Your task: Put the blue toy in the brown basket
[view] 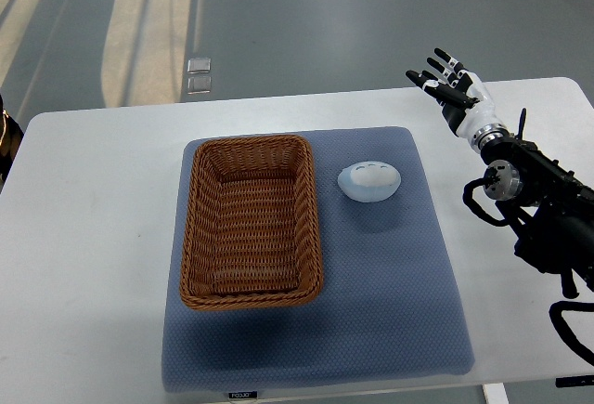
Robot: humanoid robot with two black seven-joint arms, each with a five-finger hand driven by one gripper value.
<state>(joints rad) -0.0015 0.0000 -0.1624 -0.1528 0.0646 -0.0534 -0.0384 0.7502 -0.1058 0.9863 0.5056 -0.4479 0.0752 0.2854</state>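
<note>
Right hand raised over far right part of white table, fingers spread apart, holding nothing; arm enters from right edge. Pale blue toy lies on grey-blue mat, just beside right wall of brown basket, not touching. Basket on left half of mat, interior bare. Hand well apart from toy.

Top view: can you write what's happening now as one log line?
pale blue rounded toy: on grey mat, right of basket | brown woven wicker basket: empty | right hand: raised, fingers spread, holds nothing | left: only a sliver seen at left edge
</note>
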